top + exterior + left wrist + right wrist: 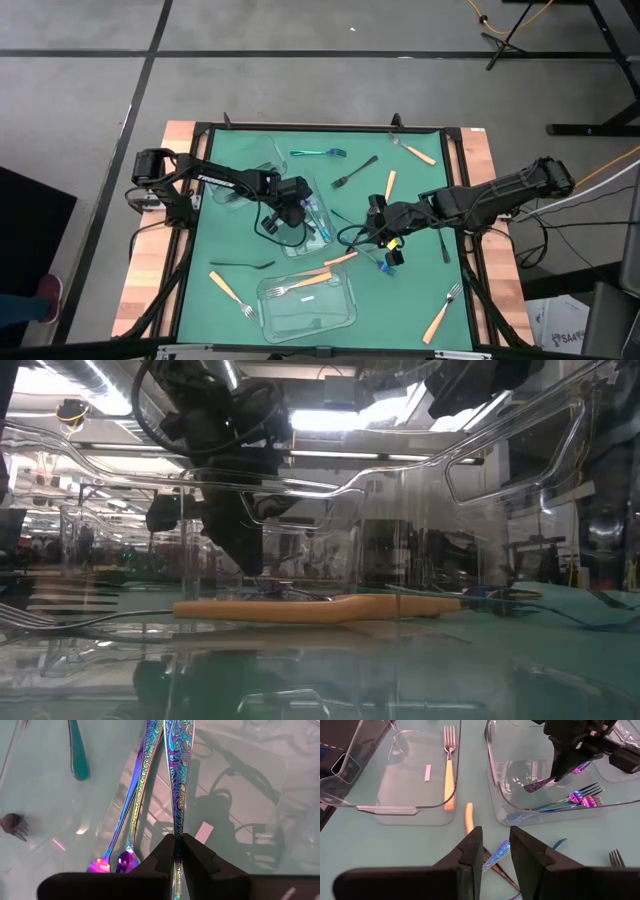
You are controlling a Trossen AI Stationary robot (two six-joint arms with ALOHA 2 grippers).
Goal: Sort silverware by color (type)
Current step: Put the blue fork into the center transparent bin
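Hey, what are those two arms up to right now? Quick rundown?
Left hand pinching an iridescent utensil over the middle clear container. Right hand open, hovering above iridescent utensils on the mat. Nothing blocking.

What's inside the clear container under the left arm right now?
Iridescent utensils lie in the middle container; the left claw pinches the handle of another iridescent piece over it. The arm covers part of the container, so no full count.
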